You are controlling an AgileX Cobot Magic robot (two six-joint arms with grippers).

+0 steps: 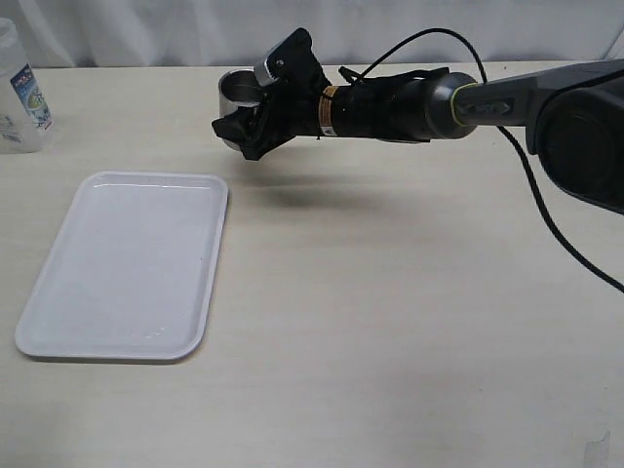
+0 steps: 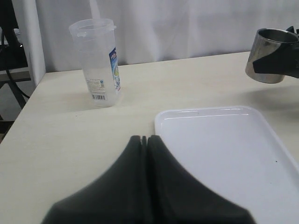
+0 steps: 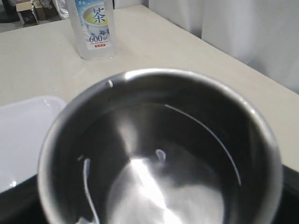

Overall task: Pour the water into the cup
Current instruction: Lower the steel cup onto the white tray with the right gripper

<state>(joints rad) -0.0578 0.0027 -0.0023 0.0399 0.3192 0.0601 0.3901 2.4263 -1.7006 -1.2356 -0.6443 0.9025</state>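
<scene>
The brushed-steel cup (image 1: pixel 237 90) is held in my right gripper (image 1: pixel 255 122), which is shut on its side, a little above the far middle of the table. In the right wrist view the cup's rim (image 3: pixel 159 74) fills the frame; a pale sheen (image 3: pixel 163 196) lies at its shiny bottom, and I cannot tell if it is water. The cup also shows in the left wrist view (image 2: pixel 267 56), raised off the table. My left gripper (image 2: pixel 145 138) is shut and empty, raised, with the tray ahead and to its right; it is out of the exterior view.
A white tray (image 1: pixel 127 263) lies at the left front, also in the left wrist view (image 2: pixel 224 154). A tall translucent plastic container (image 1: pixel 18 93) with a blue-white label stands at the far left edge, also in both wrist views (image 2: pixel 98 63) (image 3: pixel 93 28).
</scene>
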